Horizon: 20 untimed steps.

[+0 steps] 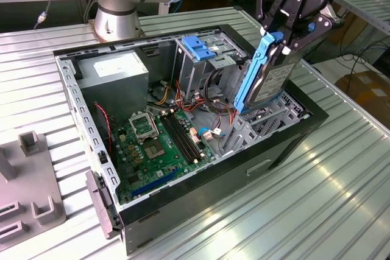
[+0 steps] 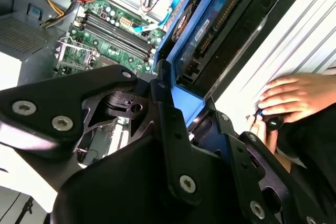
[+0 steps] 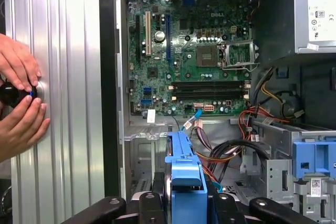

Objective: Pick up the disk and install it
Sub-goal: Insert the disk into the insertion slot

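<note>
Black sheet-metal computer case (image 1: 292,144) lies open beneath the disk (image 1: 277,83), probably dense, stiff and shock-sensitive, which hangs on edge above one end of it, the gripper (image 1: 290,36) clamped on its upper end across the blue rails (image 1: 251,80), a sound hold

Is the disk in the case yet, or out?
Out: the gripper holds the disk tilted over the case, not slotted in.

Blue-railed silver disk (image 1: 270,81), green motherboard (image 1: 161,141), black pincer (image 1: 286,38), ribbed silver table (image 1: 317,202).
</note>
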Tool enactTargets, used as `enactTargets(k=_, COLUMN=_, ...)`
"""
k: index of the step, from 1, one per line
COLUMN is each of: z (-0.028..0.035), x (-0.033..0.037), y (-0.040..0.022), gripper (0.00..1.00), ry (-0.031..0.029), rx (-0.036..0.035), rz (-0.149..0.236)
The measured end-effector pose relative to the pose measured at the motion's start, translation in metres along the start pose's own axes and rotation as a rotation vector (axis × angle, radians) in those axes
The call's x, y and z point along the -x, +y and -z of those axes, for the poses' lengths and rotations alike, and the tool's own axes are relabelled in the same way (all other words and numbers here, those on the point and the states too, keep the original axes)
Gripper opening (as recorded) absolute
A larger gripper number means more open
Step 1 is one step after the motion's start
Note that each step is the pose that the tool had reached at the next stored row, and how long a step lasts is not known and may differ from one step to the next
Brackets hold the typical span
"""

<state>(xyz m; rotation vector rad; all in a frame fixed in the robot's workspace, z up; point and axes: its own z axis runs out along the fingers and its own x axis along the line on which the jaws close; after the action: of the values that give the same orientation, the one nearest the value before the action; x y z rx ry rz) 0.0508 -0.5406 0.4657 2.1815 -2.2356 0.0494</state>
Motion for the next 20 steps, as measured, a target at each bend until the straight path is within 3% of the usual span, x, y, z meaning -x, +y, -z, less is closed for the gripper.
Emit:
enactTargets(k=6, z=-0.001, x=-0.0001, y=-0.0005, gripper=0.37, ry=0.0, rx=-0.0008, rz=0.0)
enactTargets(k=13, z=-0.005, x=-0.0001, y=-0.0085, gripper=0.37, ry=-0.0006, rx=-0.0013, rz=0.0)
enactTargets(k=15, z=-0.0064, x=-0.0013, y=-0.0116, gripper=0.37, ry=-0.0006, rx=-0.0013, rz=0.0)
enactTargets(k=20, z=-0.0086, x=-0.006, y=-0.0122, gripper=0.37, ry=-0.0006, rx=-0.0009, rz=-0.012)
